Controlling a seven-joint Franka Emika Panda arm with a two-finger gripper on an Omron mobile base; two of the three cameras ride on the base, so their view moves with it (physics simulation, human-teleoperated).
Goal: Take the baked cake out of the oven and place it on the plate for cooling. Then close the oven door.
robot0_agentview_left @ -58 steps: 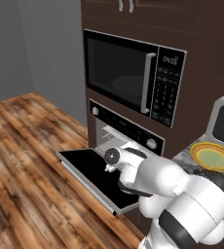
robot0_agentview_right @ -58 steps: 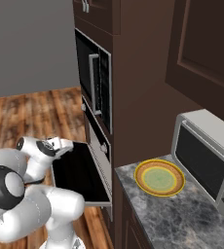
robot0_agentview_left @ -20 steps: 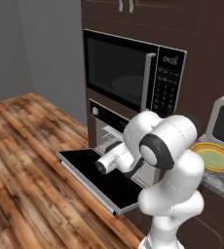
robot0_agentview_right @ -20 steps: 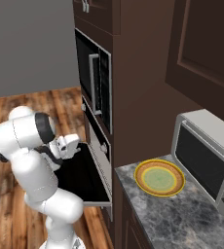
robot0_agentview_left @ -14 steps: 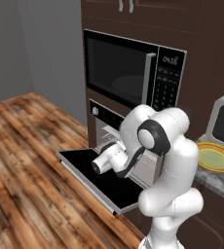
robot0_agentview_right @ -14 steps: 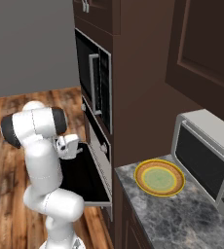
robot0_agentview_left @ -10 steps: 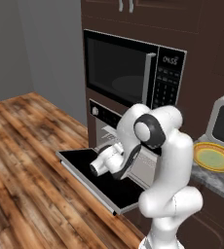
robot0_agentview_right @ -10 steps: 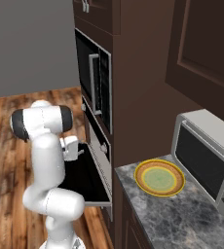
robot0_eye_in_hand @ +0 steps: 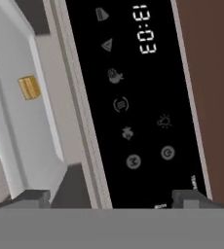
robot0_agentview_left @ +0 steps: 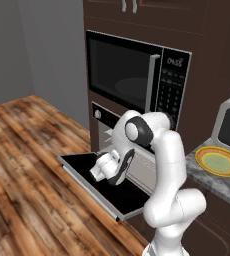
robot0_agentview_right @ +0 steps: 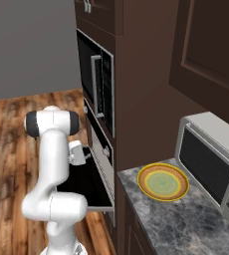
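Observation:
The oven [robot0_agentview_left: 105, 116] sits under the microwave, and its oven door [robot0_agentview_left: 79, 166] hangs open and flat. My gripper [robot0_agentview_left: 100, 169] hovers just above that door, in front of the oven mouth, open and holding nothing. In the hand view my gripper [robot0_eye_in_hand: 114, 198] faces the black control strip [robot0_eye_in_hand: 133, 97], with both tips spread wide. The baked cake [robot0_eye_in_hand: 28, 87], a small golden-brown block, lies inside the pale oven cavity to the left. The orange-rimmed plate [robot0_agentview_left: 219, 161] [robot0_agentview_right: 163, 182] rests on the grey counter to the right of the oven.
A black microwave [robot0_agentview_left: 132, 75] is built in above the oven. A grey toaster oven [robot0_agentview_right: 210, 163] stands on the stone counter [robot0_agentview_right: 186, 224] behind the plate. Wooden floor [robot0_agentview_left: 27, 165] stretches to the left of the open door [robot0_agentview_right: 84, 187].
The arm has straightened upward and folded in closer to the oven front. The hand has shifted slightly left over the open door. The jaws stay open.

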